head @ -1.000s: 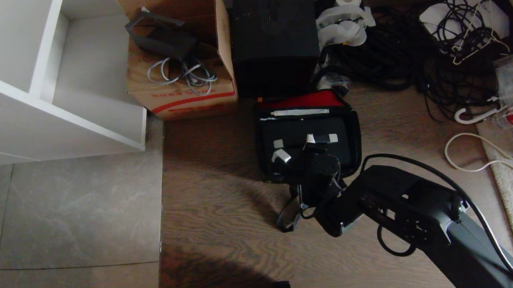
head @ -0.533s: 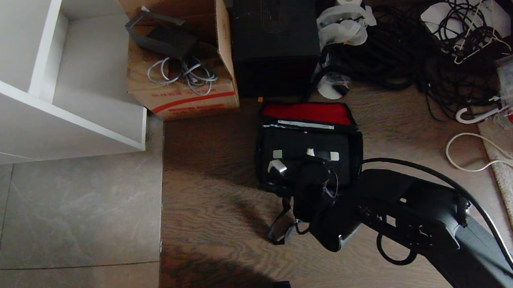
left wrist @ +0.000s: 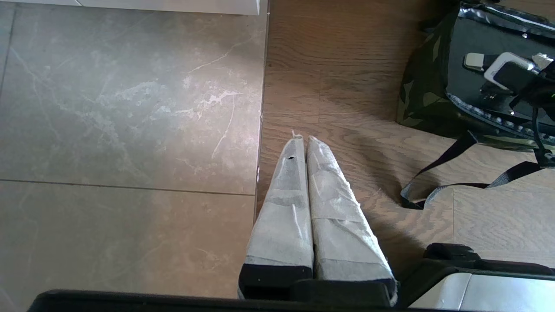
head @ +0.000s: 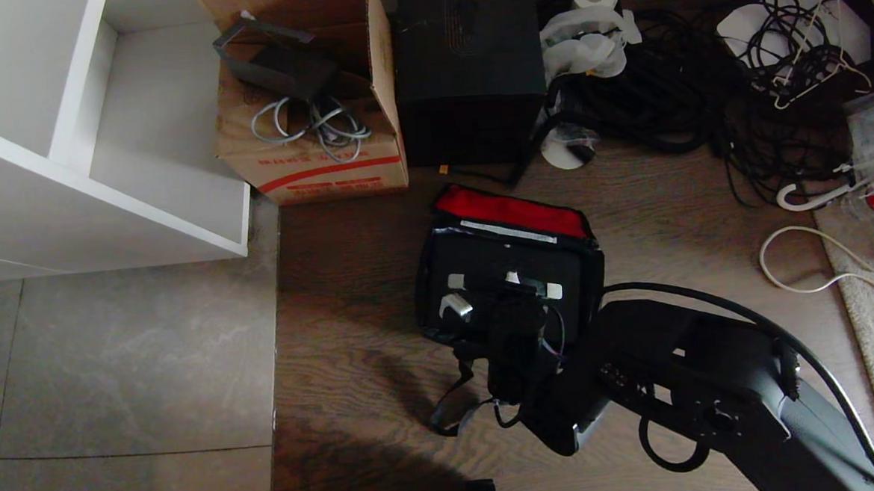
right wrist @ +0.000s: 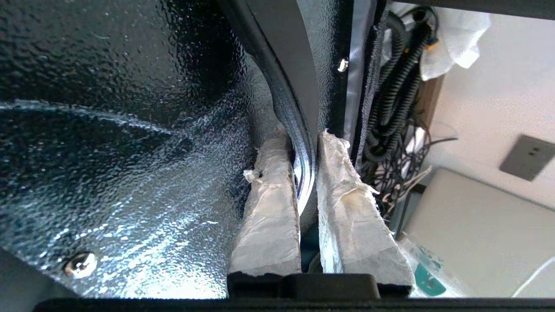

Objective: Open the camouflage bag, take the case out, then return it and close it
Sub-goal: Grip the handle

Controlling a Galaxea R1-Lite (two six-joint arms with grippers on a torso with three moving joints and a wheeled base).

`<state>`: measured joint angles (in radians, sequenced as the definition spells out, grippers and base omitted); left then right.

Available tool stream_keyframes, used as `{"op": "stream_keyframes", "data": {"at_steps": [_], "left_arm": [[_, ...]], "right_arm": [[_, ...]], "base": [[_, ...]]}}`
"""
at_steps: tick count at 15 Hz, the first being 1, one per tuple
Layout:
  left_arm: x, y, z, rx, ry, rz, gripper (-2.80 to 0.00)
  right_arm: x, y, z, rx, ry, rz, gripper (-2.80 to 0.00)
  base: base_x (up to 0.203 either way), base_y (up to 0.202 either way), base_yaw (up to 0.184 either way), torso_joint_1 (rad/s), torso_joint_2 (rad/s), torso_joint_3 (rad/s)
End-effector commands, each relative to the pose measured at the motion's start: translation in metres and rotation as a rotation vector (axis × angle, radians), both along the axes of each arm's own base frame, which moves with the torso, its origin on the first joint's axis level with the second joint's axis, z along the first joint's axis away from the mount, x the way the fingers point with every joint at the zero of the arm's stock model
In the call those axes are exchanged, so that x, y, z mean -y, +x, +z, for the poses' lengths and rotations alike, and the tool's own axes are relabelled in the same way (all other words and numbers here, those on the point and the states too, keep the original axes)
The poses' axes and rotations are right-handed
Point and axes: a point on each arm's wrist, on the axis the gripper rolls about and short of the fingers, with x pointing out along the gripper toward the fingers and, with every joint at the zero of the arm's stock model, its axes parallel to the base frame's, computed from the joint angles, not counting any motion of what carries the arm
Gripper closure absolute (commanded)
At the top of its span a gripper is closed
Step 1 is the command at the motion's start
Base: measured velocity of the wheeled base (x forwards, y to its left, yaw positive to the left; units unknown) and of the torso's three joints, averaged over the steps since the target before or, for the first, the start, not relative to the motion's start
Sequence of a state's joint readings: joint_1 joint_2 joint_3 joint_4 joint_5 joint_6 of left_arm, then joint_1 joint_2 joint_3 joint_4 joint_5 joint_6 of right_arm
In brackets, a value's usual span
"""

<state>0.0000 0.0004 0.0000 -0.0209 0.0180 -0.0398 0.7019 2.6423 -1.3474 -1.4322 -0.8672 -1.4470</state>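
On wood floor, case [head: 510,286] in camouflage bag [head: 438,275], long axis crosswise; right claw [right wrist: 307,173] gripping its handle

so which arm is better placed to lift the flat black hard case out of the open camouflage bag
Right. The right gripper is already shut on the handle of the flat black hard case, which sits in the open camouflage bag. The left gripper hangs shut over bare floor, off to the bag's side, apart from it.

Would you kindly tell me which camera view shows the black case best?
The head view: the whole case shows inside the camouflage bag. The left wrist view catches one end; the right wrist view only a close patch.
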Motion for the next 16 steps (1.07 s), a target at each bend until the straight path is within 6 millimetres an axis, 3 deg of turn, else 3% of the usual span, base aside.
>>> {"op": "stream_keyframes", "data": {"at_steps": [1, 4, 5, 10, 16], "left_arm": [[0.0, 0.001, -0.003, -0.007, 0.0, 0.0, 0.0], [0.0, 0.001, -0.003, -0.008, 0.0, 0.0, 0.0], [0.0, 0.001, -0.003, -0.007, -0.001, 0.0, 0.0], [0.0, 0.001, -0.003, -0.008, 0.0, 0.0, 0.0], [0.0, 0.001, -0.003, -0.008, -0.002, 0.0, 0.0]], "right_arm": [[0.0, 0.0, -0.01, -0.01, -0.01, -0.007, 0.0], [0.0, 0.001, -0.012, -0.019, -0.009, -0.007, 0.0], [0.001, 0.0, -0.014, -0.024, -0.019, -0.006, -2.8], [0.0, 0.004, -0.024, -0.033, -0.033, -0.009, -2.8], [0.003, 0.029, -0.02, 0.006, -0.034, -0.037, -2.8]], "base": [[0.0, 0.0, 0.0, 0.0, 0.0, 0.0], [0.0, 0.0, 0.0, 0.0, 0.0, 0.0], [0.0, 0.0, 0.0, 0.0, 0.0, 0.0], [0.0, 0.0, 0.0, 0.0, 0.0, 0.0], [0.0, 0.0, 0.0, 0.0, 0.0, 0.0]]}}
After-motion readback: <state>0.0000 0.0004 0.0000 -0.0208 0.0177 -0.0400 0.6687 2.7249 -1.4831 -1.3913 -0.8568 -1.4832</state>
